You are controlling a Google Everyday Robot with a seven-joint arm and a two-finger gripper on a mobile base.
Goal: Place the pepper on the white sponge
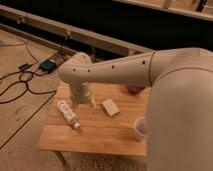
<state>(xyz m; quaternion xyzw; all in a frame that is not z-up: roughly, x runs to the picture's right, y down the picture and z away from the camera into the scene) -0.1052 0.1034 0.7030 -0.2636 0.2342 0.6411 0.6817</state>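
The white sponge (110, 107) lies flat near the middle of the small wooden table (100, 135). My gripper (86, 101) hangs below the arm's thick wrist, over the table's left part, just left of the sponge and beside the white tube. The wrist covers most of the gripper. The pepper does not show; it may be hidden by the gripper or arm.
A long white tube with markings (68, 113) lies on the table's left side. A dark maroon bowl (135, 89) sits at the back, partly behind my arm. A pale cup (141, 128) stands at the right front. Cables and a small box (48, 65) lie on the floor to the left.
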